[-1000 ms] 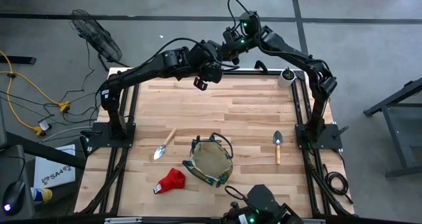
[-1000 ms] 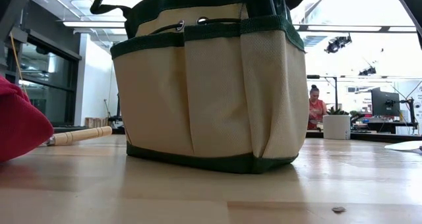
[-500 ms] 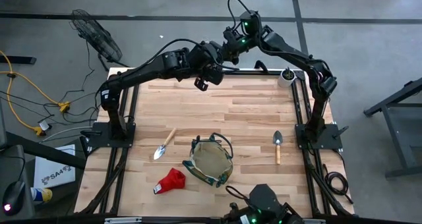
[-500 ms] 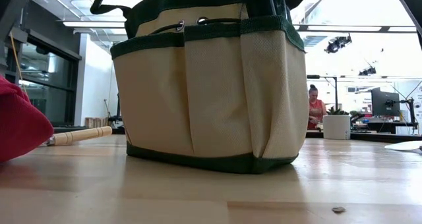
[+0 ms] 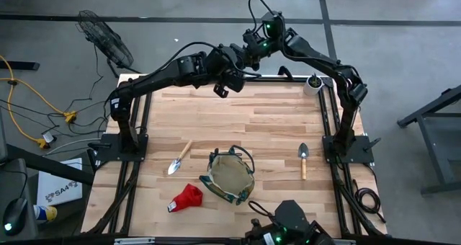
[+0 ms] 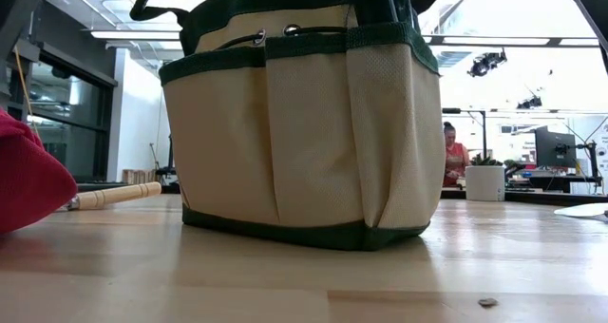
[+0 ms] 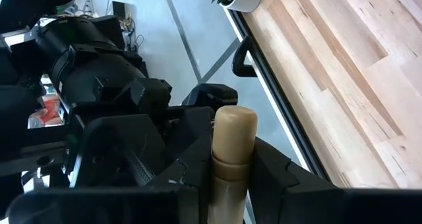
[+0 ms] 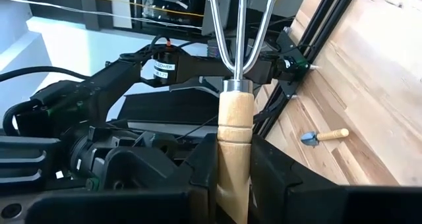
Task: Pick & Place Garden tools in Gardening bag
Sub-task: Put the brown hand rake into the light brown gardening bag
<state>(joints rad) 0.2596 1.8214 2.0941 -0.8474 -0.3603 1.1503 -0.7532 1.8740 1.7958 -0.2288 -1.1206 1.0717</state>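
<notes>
A: Where's the mini rake (image 8: 235, 125)?
B: Above the counter's (image 5: 238, 122) far edge, both the left gripper (image 5: 220, 91) and right gripper (image 5: 253, 49) clamped on its handle.
A: The gardening bag (image 5: 229, 176)?
B: Near edge, open, red glove just left of it.

Readable text, only 2 spots: white box (image 5: 59, 188) on floor left of table, high view, dark print looks like "SAA", rest too small to read. White label (image 8: 163, 68) on other arm's housing, right wrist view, ends in "...OWER" w/ a number under it, unreadable. Nothing legible in low or left wrist views.
</notes>
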